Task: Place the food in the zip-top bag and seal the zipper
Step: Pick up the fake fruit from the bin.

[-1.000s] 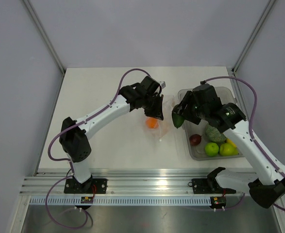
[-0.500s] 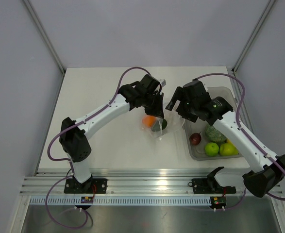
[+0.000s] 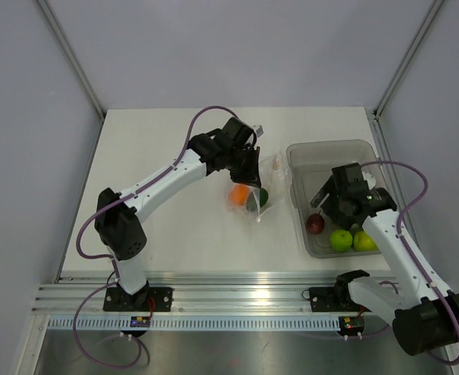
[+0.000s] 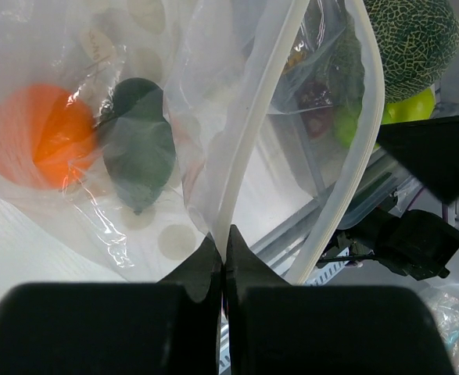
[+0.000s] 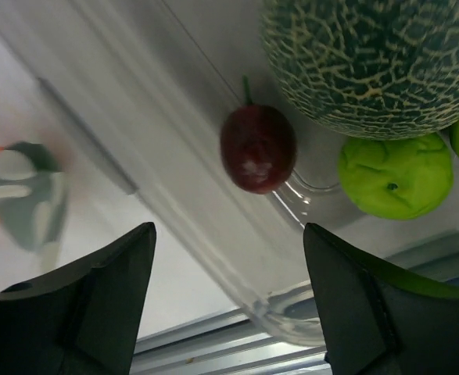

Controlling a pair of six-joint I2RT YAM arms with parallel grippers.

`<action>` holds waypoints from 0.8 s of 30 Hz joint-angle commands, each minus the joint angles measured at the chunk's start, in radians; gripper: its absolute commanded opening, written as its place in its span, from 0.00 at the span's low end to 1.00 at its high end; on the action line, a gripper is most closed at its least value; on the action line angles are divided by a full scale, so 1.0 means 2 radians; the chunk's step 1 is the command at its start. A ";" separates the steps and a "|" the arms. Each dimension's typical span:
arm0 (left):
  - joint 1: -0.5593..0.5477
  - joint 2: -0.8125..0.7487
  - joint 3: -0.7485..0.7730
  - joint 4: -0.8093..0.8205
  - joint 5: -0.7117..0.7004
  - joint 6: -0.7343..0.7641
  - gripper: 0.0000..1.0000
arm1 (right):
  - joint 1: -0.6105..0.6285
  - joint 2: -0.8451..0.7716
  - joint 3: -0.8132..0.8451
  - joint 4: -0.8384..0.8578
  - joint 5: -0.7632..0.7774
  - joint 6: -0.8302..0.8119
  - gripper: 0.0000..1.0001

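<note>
Left gripper (image 4: 224,258) pinches shut on the bag's (image 4: 135,47) zipper (image 4: 249,141); right gripper (image 5: 227,234) gapes empty over the plum (image 5: 258,148) in the tub (image 3: 323,148).

Our left gripper (image 4: 224,251) sits at the bottom edge, its two black fingers pressed together on one strip of the zipper (image 4: 249,148), the pale band that rises from the pinch toward the top of the frame. The other strip bows away to the right, so the mouth of the zip-top bag (image 4: 174,47) gapes between them. Inside the dotted clear film we see an orange (image 4: 37,137) and, just beside it on the right, a dark green fruit (image 4: 139,152). Through the plastic at upper right we make out a netted melon (image 4: 413,39), a dark red plum (image 4: 317,98) and a green round (image 4: 405,109). The white table (image 4: 10,266) shows at lower left.
</note>
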State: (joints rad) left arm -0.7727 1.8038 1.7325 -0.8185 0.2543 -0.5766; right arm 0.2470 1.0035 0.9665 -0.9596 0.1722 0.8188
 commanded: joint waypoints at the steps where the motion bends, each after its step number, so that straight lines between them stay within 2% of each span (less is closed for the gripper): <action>1: 0.001 -0.015 -0.003 0.013 0.006 0.005 0.00 | -0.012 0.014 -0.072 0.033 -0.025 0.022 0.85; 6: 0.002 -0.024 -0.013 0.017 0.002 0.007 0.00 | -0.018 0.030 -0.113 0.079 -0.040 0.025 0.89; 16: 0.001 -0.031 -0.028 0.026 0.008 0.004 0.00 | -0.017 0.096 -0.101 0.140 -0.019 0.012 0.88; 19: 0.001 -0.033 -0.030 0.026 0.009 0.004 0.00 | -0.018 0.115 -0.104 0.159 -0.012 0.009 0.84; 24: 0.001 -0.037 -0.036 0.026 0.010 0.003 0.00 | -0.018 0.120 -0.117 0.175 -0.003 0.008 0.73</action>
State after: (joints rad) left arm -0.7719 1.7893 1.6726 -0.8055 0.2550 -0.5766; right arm 0.2184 1.2438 0.7319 -0.6659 0.1234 0.8440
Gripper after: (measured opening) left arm 0.005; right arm 0.749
